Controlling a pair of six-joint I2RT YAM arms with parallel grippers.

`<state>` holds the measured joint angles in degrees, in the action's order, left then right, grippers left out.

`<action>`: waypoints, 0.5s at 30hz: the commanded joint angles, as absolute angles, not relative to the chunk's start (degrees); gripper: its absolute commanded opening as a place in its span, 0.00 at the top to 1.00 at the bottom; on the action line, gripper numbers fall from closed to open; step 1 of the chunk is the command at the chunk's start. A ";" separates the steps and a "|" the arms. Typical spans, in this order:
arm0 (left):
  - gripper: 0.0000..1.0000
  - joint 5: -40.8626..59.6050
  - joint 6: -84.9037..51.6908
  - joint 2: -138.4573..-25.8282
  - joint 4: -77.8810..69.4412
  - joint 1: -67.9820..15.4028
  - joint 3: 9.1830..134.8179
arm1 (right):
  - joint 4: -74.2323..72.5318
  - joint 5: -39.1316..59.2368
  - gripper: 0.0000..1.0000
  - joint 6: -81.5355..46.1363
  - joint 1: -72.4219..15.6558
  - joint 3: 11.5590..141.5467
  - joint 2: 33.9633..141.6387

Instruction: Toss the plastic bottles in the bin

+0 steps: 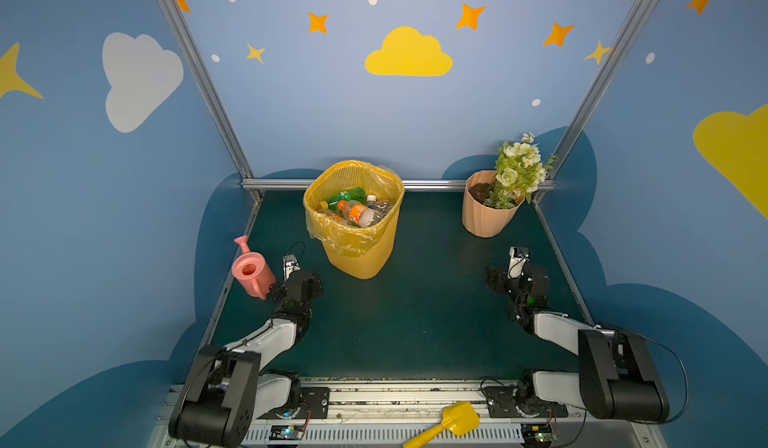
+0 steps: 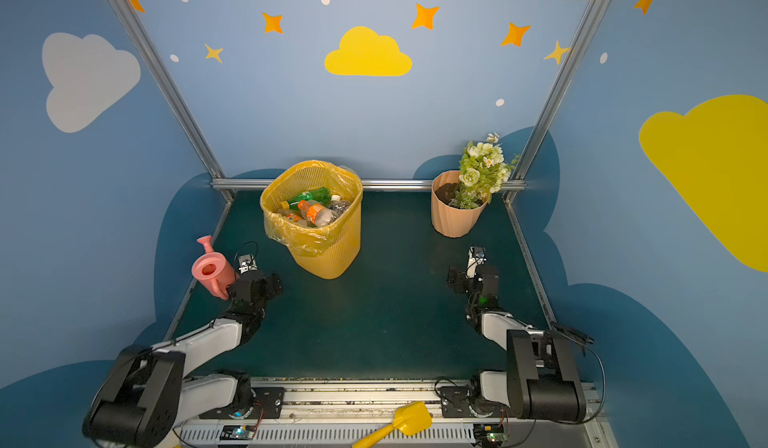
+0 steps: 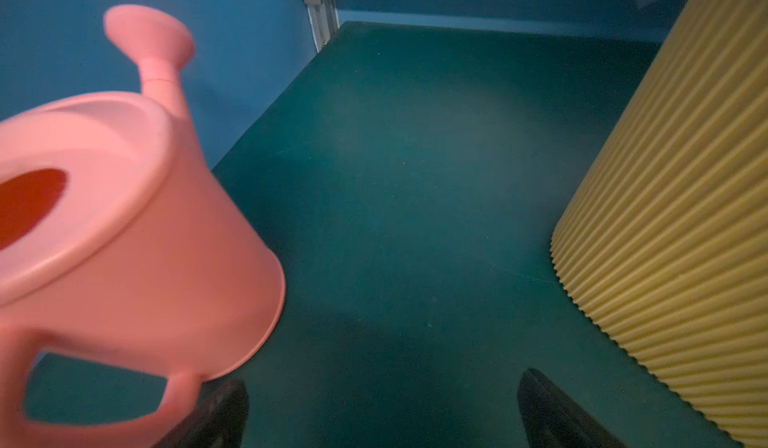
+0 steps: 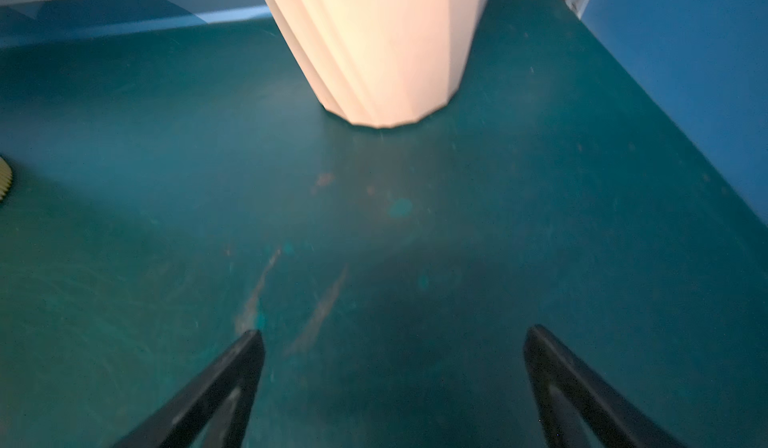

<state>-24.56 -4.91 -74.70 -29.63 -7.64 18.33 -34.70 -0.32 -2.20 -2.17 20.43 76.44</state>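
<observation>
The bin (image 1: 361, 259) is a tall yellow ribbed basket lined with a yellow bag, standing at the back centre of the green mat in both top views. Several plastic bottles (image 1: 359, 213) lie inside it, one with an orange label and a green one (image 2: 311, 196) behind. No bottle shows on the mat. My left gripper (image 3: 381, 383) is open and empty, low over the mat, between the pink watering can (image 3: 124, 238) and the bin wall (image 3: 665, 238). My right gripper (image 4: 395, 333) is open and empty, facing the peach flower pot (image 4: 382, 43).
The watering can (image 1: 251, 271) stands at the mat's left edge, right beside the left arm (image 1: 297, 288). The flower pot (image 1: 484, 217) with white flowers stands at the back right, beyond the right arm (image 1: 519, 280). A yellow toy shovel (image 1: 453, 421) lies on the front rail.
</observation>
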 commanded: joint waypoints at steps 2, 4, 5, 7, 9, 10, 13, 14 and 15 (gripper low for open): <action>0.00 -20.46 -3.48 -85.83 -45.47 -4.25 23.11 | -52.47 -0.20 0.03 1.24 -2.83 18.32 84.35; 0.00 -16.07 -3.92 -84.92 -38.72 -2.35 24.62 | -56.16 0.64 0.03 2.02 -3.13 20.03 89.63; 0.00 -14.85 -4.34 -86.58 -45.09 -1.68 22.36 | -43.13 0.78 0.03 1.95 -3.01 23.70 86.40; 0.00 -16.10 -4.59 -89.35 -54.20 -1.87 19.90 | -47.25 1.07 0.03 -0.09 -1.91 23.35 87.48; 0.00 -15.58 -4.35 -88.00 -46.16 -1.73 22.78 | -48.73 1.24 0.03 0.13 -1.95 22.52 87.78; 0.00 -13.90 -4.48 -86.68 -40.69 -1.17 24.41 | -45.82 1.68 0.03 0.95 -1.99 23.17 86.99; 0.00 -12.76 -4.90 -86.73 -41.82 -0.30 24.02 | -45.61 1.58 0.03 0.54 -2.02 23.32 86.84; 0.00 -12.66 -4.79 -86.71 -42.06 -0.37 23.96 | -44.49 1.86 0.03 0.70 -1.87 23.58 86.53; 0.00 -12.74 -4.83 -86.88 -42.25 -0.39 23.99 | -44.36 1.87 0.03 0.90 -1.87 23.64 86.44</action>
<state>-14.44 -4.73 -87.66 -43.05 -0.69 23.16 -45.19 1.10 0.36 -2.07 22.57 87.59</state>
